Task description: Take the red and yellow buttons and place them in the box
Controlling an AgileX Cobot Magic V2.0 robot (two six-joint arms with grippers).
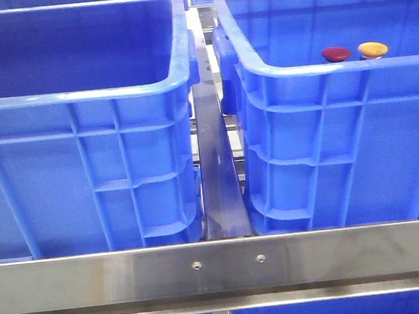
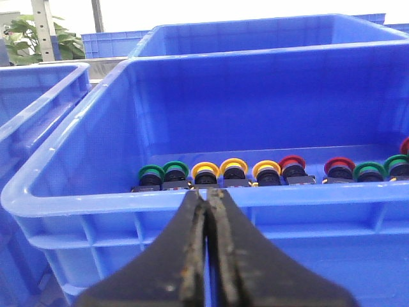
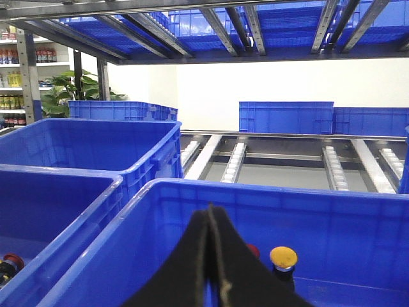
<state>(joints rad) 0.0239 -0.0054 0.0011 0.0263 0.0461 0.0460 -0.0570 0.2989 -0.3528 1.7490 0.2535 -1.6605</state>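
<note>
A dark red button [image 1: 336, 53] and an orange-yellow button [image 1: 372, 49] stand side by side inside the right blue crate [image 1: 319, 68], near its front wall. In the right wrist view the yellow button [image 3: 283, 256] shows in that crate [image 3: 268, 189]. The red button [image 3: 254, 249] is half hidden behind my right gripper [image 3: 211, 208], which is shut and empty above the crate's near side. My left gripper [image 2: 209, 190] is shut and empty just outside the near rim of a blue crate [image 2: 128, 199]. Neither gripper shows in the front view.
The crate in the left wrist view holds a row of several green, yellow and red ringed buttons [image 2: 233, 171]. The left crate [image 1: 79, 95] stands beside the right one, with a dark divider [image 1: 214, 171] between them. A steel rail [image 1: 314, 258] crosses in front. Roller tracks [image 3: 233, 160] and more crates [image 3: 285, 118] lie behind.
</note>
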